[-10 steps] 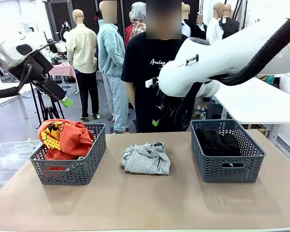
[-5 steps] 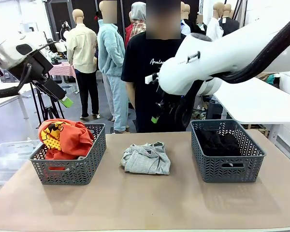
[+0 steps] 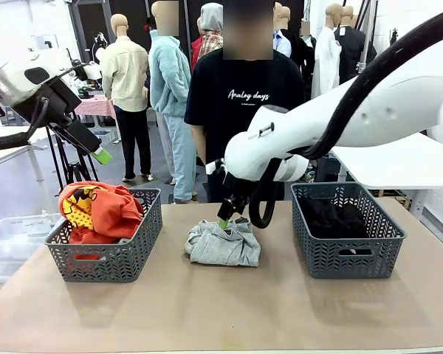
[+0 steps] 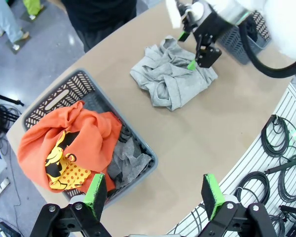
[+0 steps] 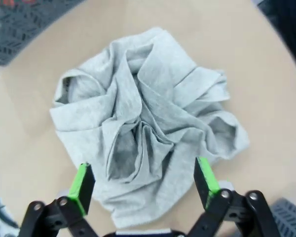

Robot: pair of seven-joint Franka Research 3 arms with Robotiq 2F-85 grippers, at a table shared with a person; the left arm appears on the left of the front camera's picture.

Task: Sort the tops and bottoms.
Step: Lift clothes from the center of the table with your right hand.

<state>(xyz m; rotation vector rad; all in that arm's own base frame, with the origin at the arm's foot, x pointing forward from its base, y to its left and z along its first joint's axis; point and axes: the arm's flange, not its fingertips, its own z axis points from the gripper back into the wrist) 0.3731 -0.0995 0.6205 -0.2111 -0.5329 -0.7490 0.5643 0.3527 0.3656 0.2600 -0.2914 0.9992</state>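
The sorting is judged to be mostly done. The orange T-shirt (image 3: 103,210) and a mottled grey piece (image 4: 128,155) are being held by the left basket (image 3: 107,258), at 9 o'clock on the table (image 3: 221,310); the black bottoms (image 3: 332,216) are being held by the right basket (image 3: 347,254), at 3 o'clock. One top is left out: the light grey sweatshirt (image 5: 143,128) is lying crumpled at the table's centre, between the baskets and apart from both.

The right gripper (image 5: 144,185) is being hung just above the sweatshirt, its jaws spread wide across the folds and nothing pinched. The left gripper (image 4: 150,192) is being kept high at 9 o'clock, likewise spread and empty.

Bare table is being left open toward 6 o'clock. Toward 9 o'clock, the left basket's rim is judged the only edge to be cleared. At 12 o'clock a person (image 3: 240,110) is standing close.
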